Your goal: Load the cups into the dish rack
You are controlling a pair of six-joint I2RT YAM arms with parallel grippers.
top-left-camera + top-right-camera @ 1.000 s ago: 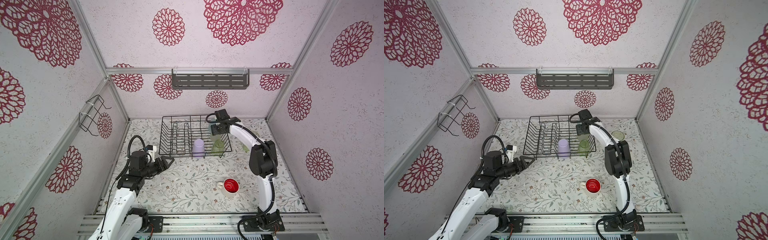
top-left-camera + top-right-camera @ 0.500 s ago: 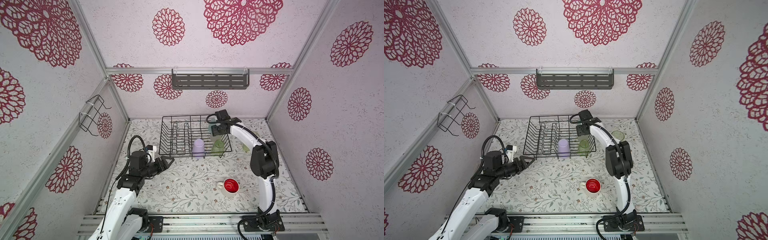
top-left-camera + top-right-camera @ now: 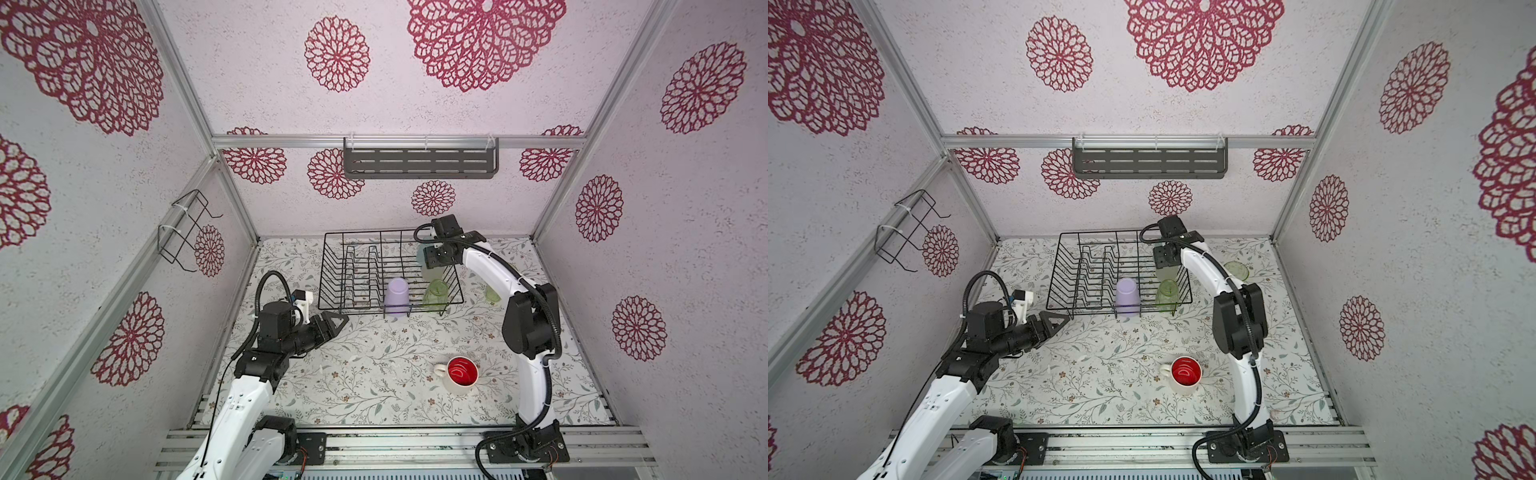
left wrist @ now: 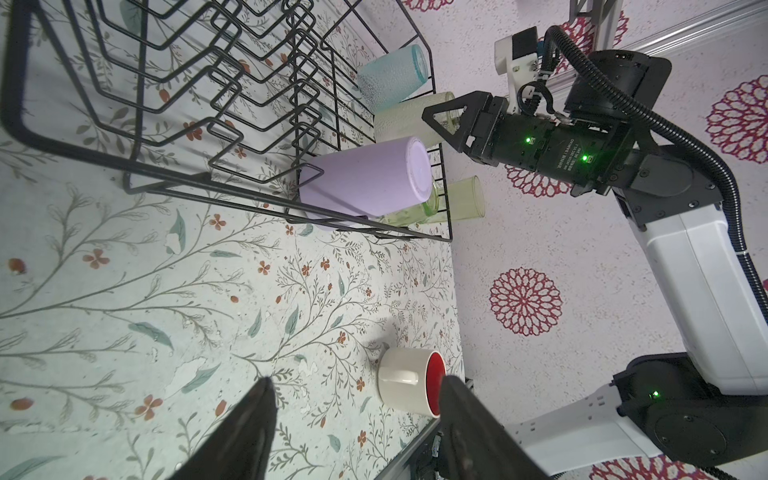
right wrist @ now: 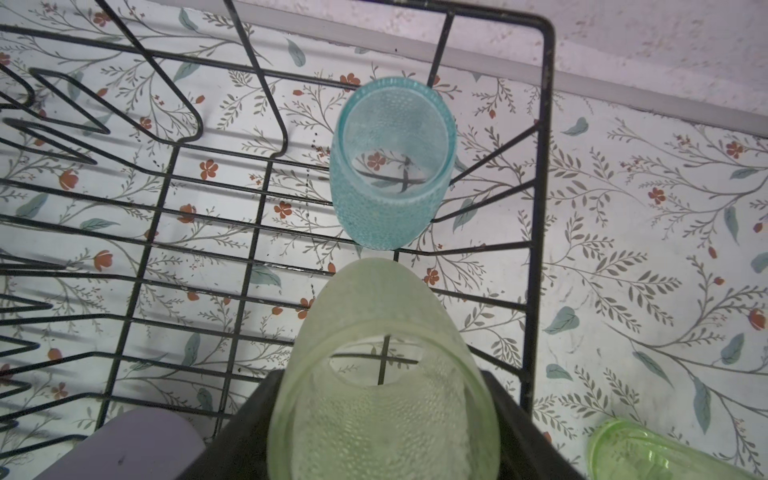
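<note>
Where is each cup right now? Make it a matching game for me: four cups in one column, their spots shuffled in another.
Cups
1. lilac tumbler
2. cream mug
3. frosted pale-green tumbler
4. light-blue cup

Spots
A. between the fingers of the right claw, over the dish rack
B. upside down in the rack, at its near edge
C. in the rack's far right corner
D. upright on the table, outside the rack

Pairs: 1-B, 2-D, 3-A, 4-C
</note>
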